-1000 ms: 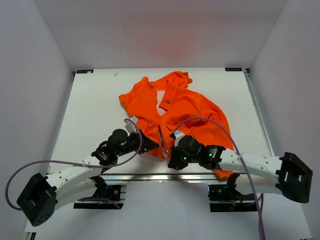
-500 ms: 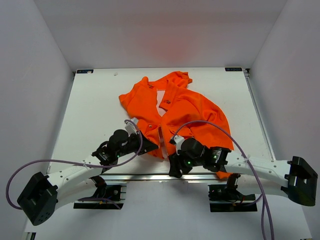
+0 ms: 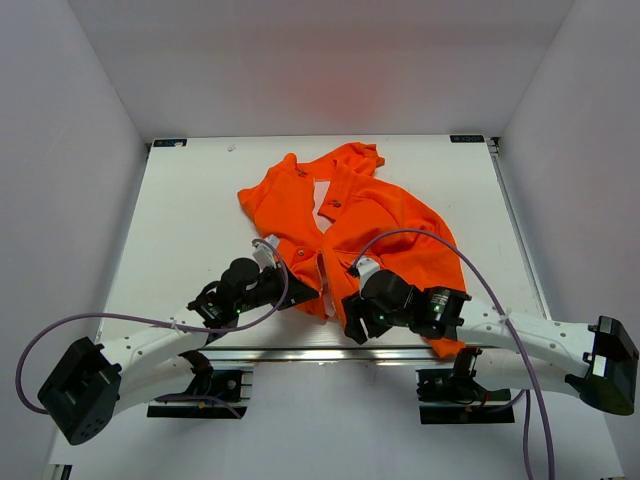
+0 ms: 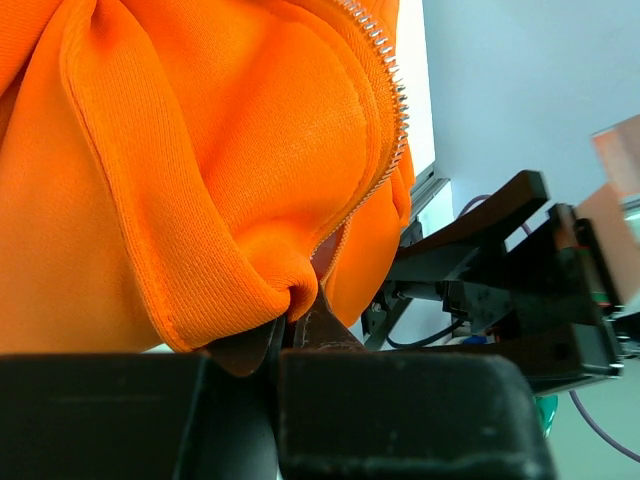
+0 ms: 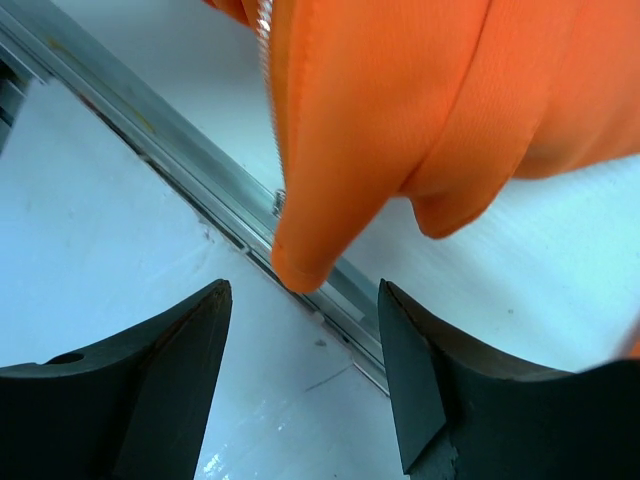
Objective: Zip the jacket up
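The bright orange jacket lies crumpled on the white table, its front open down the middle. My left gripper is shut on the jacket's bottom hem at the near edge; in the left wrist view its jaws pinch a fold of orange fabric, with the zipper teeth running up beside it. My right gripper is open just right of the left one. In the right wrist view a lower corner of the jacket hangs just above the gap between its fingers, touching neither.
The table's metal front rail runs under the hanging hem, also seen from above. Grey walls close in the table on three sides. A purple cable loops over the jacket's right side. The right arm's body is close beside my left gripper.
My right gripper has opened and let go of the jacket's hem, shifting slightly to the right. The left gripper keeps its hold and has not moved.
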`<state>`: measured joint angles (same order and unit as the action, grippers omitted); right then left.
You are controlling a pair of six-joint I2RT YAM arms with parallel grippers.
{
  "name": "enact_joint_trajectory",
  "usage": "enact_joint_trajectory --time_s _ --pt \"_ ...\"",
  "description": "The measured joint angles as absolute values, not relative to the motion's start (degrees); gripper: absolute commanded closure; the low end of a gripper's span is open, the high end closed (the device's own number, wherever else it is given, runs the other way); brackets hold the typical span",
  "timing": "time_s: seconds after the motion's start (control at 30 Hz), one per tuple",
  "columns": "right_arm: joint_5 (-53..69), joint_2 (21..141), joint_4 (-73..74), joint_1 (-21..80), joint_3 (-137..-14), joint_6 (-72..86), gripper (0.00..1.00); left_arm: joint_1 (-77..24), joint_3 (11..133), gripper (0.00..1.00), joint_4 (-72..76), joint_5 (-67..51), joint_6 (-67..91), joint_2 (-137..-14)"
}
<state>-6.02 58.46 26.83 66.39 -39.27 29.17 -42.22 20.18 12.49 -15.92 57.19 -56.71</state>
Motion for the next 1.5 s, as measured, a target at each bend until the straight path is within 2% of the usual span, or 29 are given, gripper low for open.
enact_joint_trajectory --time_s 0.37,0.5,0.53,0.6,0.67,0.73,1.07,1.3,1.5 --pt "-8.95 66.26 24.10 66.39 -43.09 29.43 0.36 -42.24 20.21 1.00 13.02 -16.69 56.97 -57.19" --pt "-8.73 68.42 23.27 66.39 -43.38 29.65 0.50 -42.22 20.25 1.00 13.34 -16.84 56.97 -57.23" --pt "-8.67 68.58 22.96 66.39 -43.38 29.78 0.63 -42.22 20.25 1.00 13.34 -16.88 56.97 -57.23" --pt "-8.58 68.58 21.96 66.39 -43.38 30.11 0.76 -42.24 20.27 1.00 13.34 -16.93 56.97 -57.23" --pt "-8.62 68.58 21.32 66.39 -43.38 30.81 0.82 -42.22 20.32 1.00 13.32 -16.95 56.95 -57.23" --pt "-8.67 68.58 20.97 66.39 -43.38 31.14 1.00 -42.22 20.34 1.00 13.32 -16.95 56.84 -57.25" --pt "-4.32 66.92 16.71 62.85 -41.60 31.59 1.00 -42.22 21.76 1.00 13.21 -17.39 55.70 -57.32" --pt "8.36 57.74 1.19 50.81 -32.69 34.57 1.00 -42.22 22.68 1.00 13.50 -19.51 54.04 -56.07" --pt "18.83 53.47 -17.78 42.30 -27.20 39.57 1.00 -42.22 22.68 1.00 17.26 -21.12 53.80 -51.99"
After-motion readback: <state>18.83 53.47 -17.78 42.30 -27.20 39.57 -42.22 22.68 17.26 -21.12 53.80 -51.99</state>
